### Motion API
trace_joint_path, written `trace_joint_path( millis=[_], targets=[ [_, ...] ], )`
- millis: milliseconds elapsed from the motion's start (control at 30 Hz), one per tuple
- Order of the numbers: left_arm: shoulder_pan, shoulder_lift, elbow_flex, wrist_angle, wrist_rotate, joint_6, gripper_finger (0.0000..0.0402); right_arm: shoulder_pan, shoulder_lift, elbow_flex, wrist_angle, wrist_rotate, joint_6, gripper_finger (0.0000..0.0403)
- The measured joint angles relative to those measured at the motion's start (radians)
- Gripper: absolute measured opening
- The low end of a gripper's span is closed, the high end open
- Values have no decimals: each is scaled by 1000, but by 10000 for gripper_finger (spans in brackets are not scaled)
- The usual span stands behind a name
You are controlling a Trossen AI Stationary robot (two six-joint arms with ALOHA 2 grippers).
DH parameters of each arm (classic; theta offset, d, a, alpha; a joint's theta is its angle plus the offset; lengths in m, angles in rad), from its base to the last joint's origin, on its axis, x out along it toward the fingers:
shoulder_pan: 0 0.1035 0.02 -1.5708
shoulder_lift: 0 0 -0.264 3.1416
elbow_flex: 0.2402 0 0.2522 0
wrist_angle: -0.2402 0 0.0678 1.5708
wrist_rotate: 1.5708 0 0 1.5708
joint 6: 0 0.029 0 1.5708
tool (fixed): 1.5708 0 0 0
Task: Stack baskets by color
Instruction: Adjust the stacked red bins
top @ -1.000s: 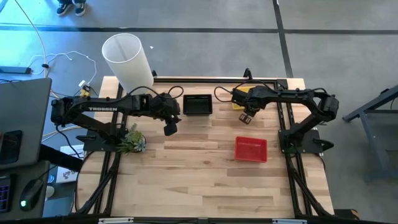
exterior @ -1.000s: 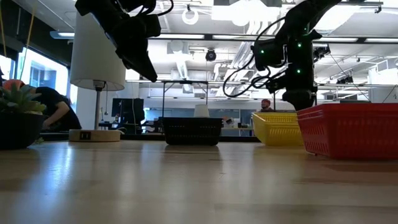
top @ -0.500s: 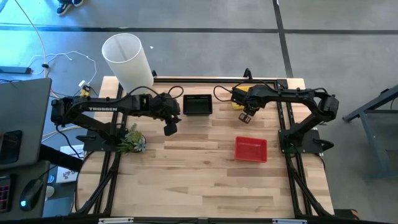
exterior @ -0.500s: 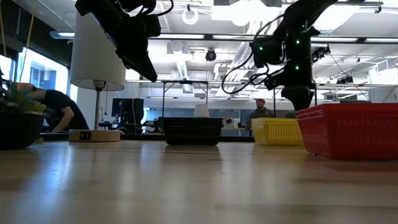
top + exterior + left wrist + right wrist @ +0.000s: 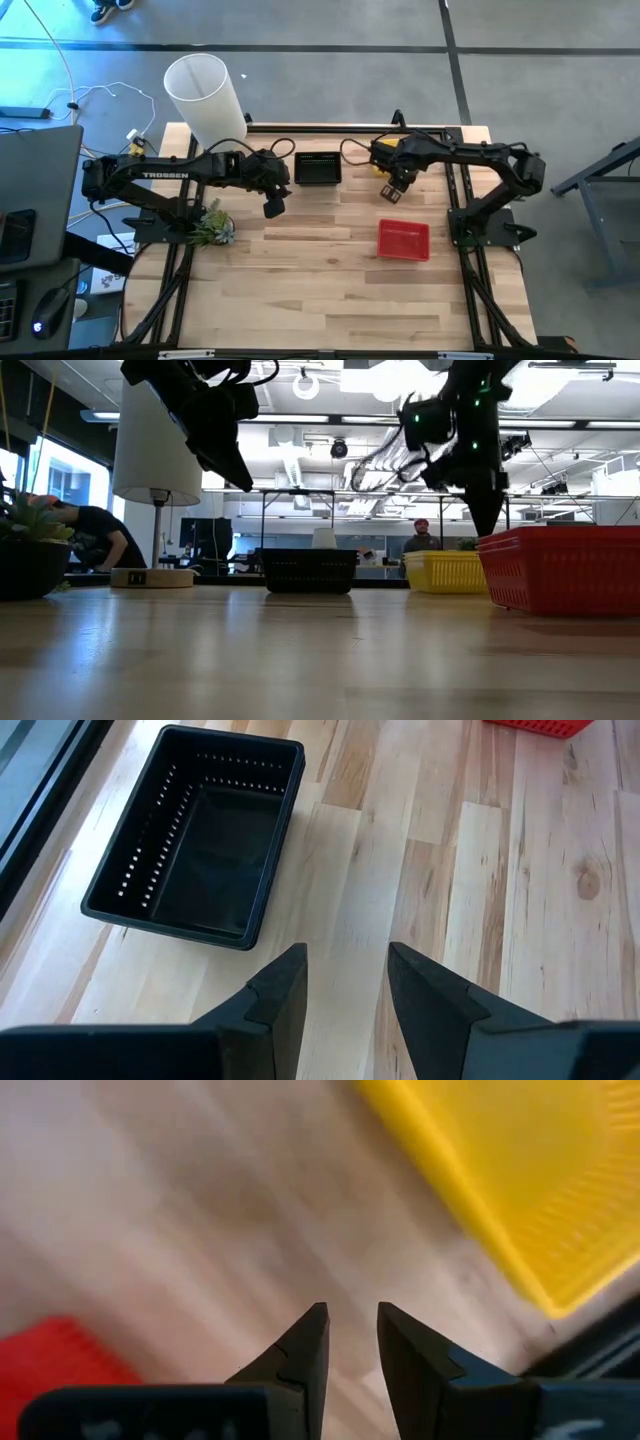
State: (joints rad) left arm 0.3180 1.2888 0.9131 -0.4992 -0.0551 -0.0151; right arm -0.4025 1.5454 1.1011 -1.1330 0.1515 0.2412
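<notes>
A black basket (image 5: 318,168) rests on its base at the far middle of the table, open side up, also seen in my left wrist view (image 5: 195,845). Right of it stands a yellow basket (image 5: 381,166), mostly under my right arm. A red basket (image 5: 403,240) sits nearer on the right. My left gripper (image 5: 272,208) hangs open above bare wood, near-left of the black basket (image 5: 347,955). My right gripper (image 5: 393,192) points down, mostly shut and holding nothing, above the wood beside the yellow basket's near side (image 5: 350,1315).
A tall white cylinder lamp (image 5: 205,95) stands at the far left corner, and a small potted plant (image 5: 210,228) sits at the left edge. The near half of the table (image 5: 330,295) is bare wood. In the low view, people show in the room behind.
My right gripper has risen above the table beside the yellow basket and tipped a little; its finger gap is unchanged. The baskets lie where they were.
</notes>
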Motion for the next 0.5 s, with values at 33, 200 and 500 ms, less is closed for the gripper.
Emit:
trace_joint_path(
  millis=[33, 200, 500],
  targets=[
    [0, 0, 0, 0, 0, 0, 129, 18, -6, 7, -7, -15, 8, 76],
    [0, 0, 0, 0, 0, 0, 129, 136, -80, 24, -11, -32, 80, 76],
    [0, 0, 0, 0, 0, -9, 129, 422, -204, 24, -7, -17, 360, 76]
  ],
)
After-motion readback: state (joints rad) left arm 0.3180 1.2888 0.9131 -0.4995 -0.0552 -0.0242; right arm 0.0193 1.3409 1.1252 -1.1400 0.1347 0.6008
